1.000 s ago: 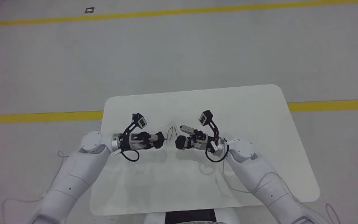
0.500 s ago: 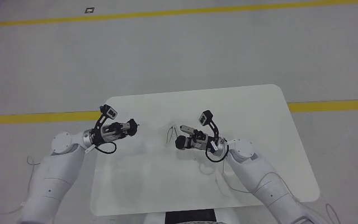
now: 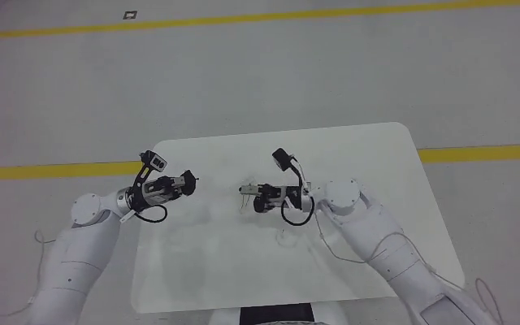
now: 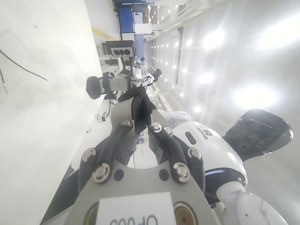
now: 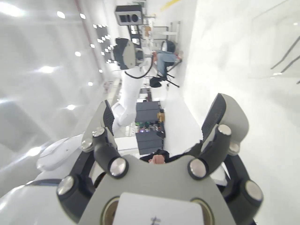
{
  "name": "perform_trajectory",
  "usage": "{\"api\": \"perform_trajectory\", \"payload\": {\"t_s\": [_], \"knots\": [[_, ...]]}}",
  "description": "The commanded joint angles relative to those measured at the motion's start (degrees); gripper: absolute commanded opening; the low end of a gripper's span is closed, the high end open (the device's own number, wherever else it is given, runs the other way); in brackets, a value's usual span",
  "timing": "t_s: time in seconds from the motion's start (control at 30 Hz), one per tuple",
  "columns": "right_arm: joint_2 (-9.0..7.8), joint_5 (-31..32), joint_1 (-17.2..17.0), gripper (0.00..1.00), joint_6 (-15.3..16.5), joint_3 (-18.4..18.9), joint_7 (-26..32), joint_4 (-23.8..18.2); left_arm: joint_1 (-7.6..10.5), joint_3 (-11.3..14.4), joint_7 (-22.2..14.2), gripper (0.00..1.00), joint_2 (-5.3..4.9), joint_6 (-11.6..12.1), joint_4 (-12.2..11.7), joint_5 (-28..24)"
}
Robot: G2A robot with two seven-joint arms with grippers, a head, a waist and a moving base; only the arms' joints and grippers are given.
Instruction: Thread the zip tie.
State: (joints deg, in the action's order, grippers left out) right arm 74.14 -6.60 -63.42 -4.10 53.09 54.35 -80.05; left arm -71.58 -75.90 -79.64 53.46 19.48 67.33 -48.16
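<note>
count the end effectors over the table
2. The left end effector, shut, hangs over the table's left edge; the right end effector, open, is near the table's middle.

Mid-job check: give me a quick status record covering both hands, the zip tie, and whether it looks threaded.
left hand: shut, nothing seen in it, over the left part of the table, well apart from the zip tie
right hand: open, empty, near mid-table, close to the zip tie
zip tie: thin dark strip lying on the table, held by neither hand
threaded: cannot tell, the strip is too thin to judge
contact, right hand to zip tie: none
</note>
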Motion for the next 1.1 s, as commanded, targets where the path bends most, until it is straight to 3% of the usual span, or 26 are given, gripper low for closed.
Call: {"api": "perform_trajectory", "payload": {"t_s": [0.0, 0.07, 0.13, 0.4, 0.57, 0.67, 0.8, 0.93, 1.0, 1.07], "knots": [[0.18, 3.84, 2.31, 1.0, -4.54, -1.91, 0.86, 0.04, 0.0, 0.0, 0.0, 0.0, 0.0, 0.0, 0.0, 0.0], [0.58, 6.82, 4.41, 1.0, -7.06, -4.14, 0.82, -0.79, 0.0, 0.0, 0.0, 0.0, 0.0, 0.0, 0.0, 0.0], [0.73, 9.77, 5.53, 1.0, -7.06, -5.8, 1.25, -1.66, 0.0, 0.0, 0.0, 0.0, 0.0, 0.0, 0.0, 0.0], [0.73, 10.58, 5.55, 1.0, -6.96, -6.15, 1.17, -1.91, 0.0, 0.0, 0.0, 0.0, 0.0, 0.0, 0.0, 0.0], [1.63, 14.37, 10.4, 1.0, -12.39, -9.61, 3.83, -1.88, 0.0, 0.0, 0.0, 0.0, 0.0, 0.0, 0.0, 0.0], [2.98, 14.39, 14.47, 1.0, -15.37, -12.43, 4.88, 0.92, 0.0, 0.0, 0.0, 0.0, 0.0, 0.0, 0.0, 0.0], [5.42, 14.38, 20.07, 1.0, -15.38, -16.43, 7.25, 10.26, 0.0, 0.0, 0.0, 0.0, 0.0, 0.0, 0.0, 0.0], [8.94, 13.88, 25.08, 1.0, -15.38, -20.14, 7.52, 19.54, 0.0, 0.0, 0.0, 0.0, 0.0, 0.0, 0.0, 0.0], [10.38, 14.08, 26.67, 1.0, -15.38, -21.49, 7.54, 22.2, 0.0, 0.0, 0.0, 0.0, 0.0, 0.0, 0.0, 0.0], [10.38, 14.08, 26.67, 1.0, -15.38, -21.49, 7.54, 22.2, 0.0, 0.0, 0.0, 0.0, 0.0, 0.0, 0.0, 0.0]]}}
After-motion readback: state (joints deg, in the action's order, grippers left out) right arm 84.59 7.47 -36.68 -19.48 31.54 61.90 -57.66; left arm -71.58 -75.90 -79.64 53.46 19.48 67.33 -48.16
